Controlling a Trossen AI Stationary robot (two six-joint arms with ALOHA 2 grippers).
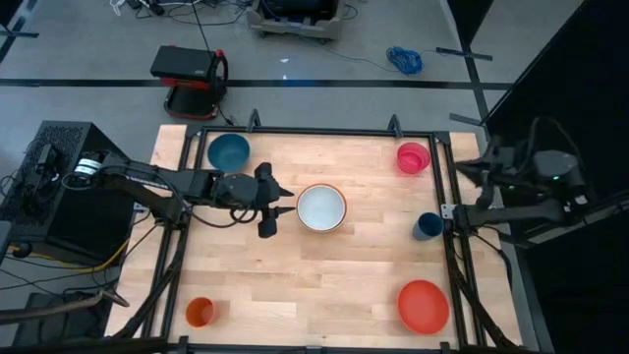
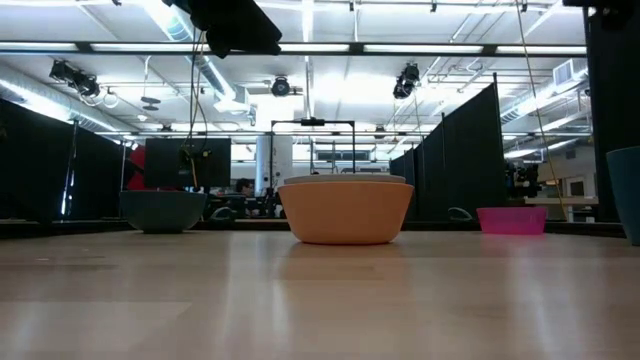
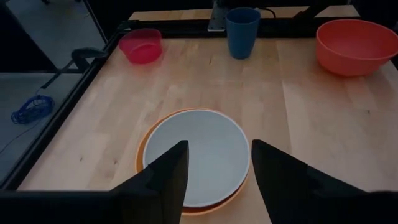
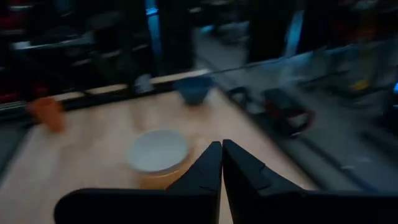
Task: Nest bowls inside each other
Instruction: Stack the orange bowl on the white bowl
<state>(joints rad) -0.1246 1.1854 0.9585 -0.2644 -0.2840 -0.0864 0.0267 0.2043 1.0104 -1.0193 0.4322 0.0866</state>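
Observation:
A pale white-blue bowl [image 1: 321,206] sits nested inside an orange bowl [image 2: 345,215] at the table's middle; the orange bowl stands on its base. My left gripper [image 3: 219,144] hovers open just left of and above this pair, its fingers touching nothing. A teal-blue bowl [image 1: 228,151] stands far left, a pink bowl [image 1: 413,156] far right and a red bowl [image 1: 424,306] near right, each alone on the table. My right gripper [image 4: 221,155] is shut and empty, drawn back beyond the table's right edge.
A dark-blue cup [image 1: 428,225] stands near the right edge and an orange cup [image 1: 200,312] at the near left corner. A black frame rail [image 1: 324,131] runs around the table. Bare wood lies between the middle pair and the outer bowls.

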